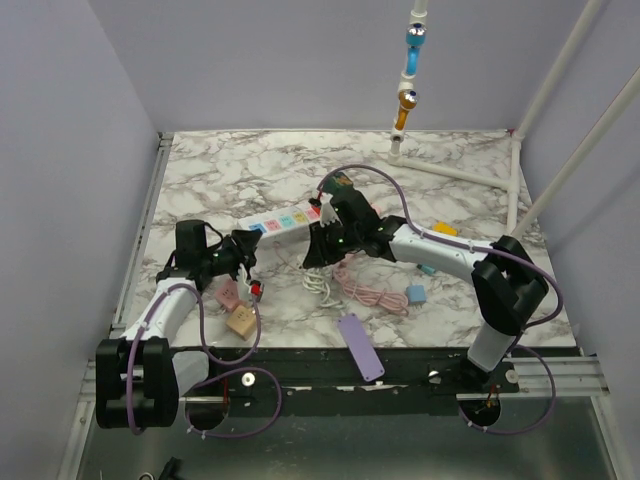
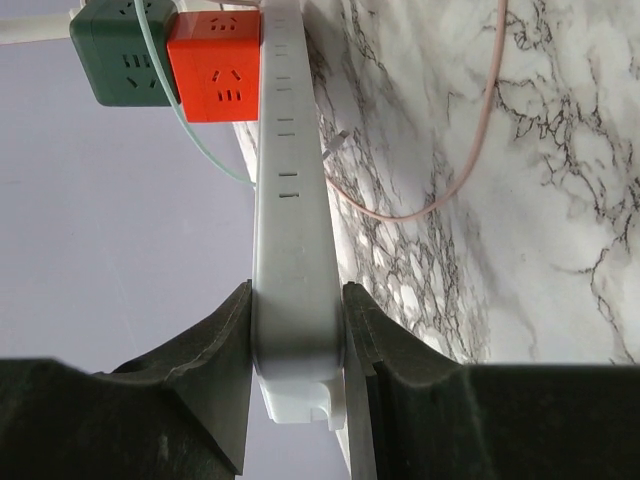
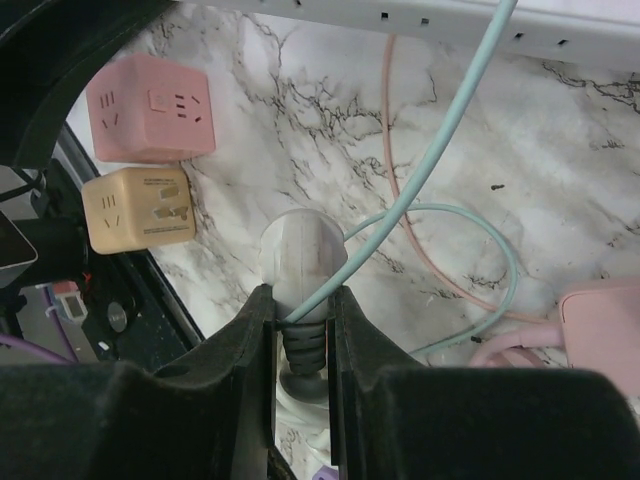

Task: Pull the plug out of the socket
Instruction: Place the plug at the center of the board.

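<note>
A white power strip [image 1: 283, 222] lies across the middle of the table, with a red cube [image 2: 215, 65] and a green cube [image 2: 120, 50] plugged in at its far end. My left gripper [image 1: 240, 250] is shut on the strip's near end [image 2: 290, 250]. My right gripper [image 1: 318, 245] is shut on a white plug [image 3: 303, 255] with a grey ribbed collar, held over the marble and apart from the strip [image 3: 450, 25], which runs along the top of the right wrist view. A teal cable [image 3: 440, 150] crosses in front of the plug.
A pink cube socket [image 1: 228, 295] and a tan cube socket [image 1: 240, 320] sit near the left arm. A pink cable coil [image 1: 370, 290], a blue cube [image 1: 416, 294] and a purple flat bar [image 1: 360, 345] lie at the front. A white pipe frame [image 1: 515, 190] stands at the right back.
</note>
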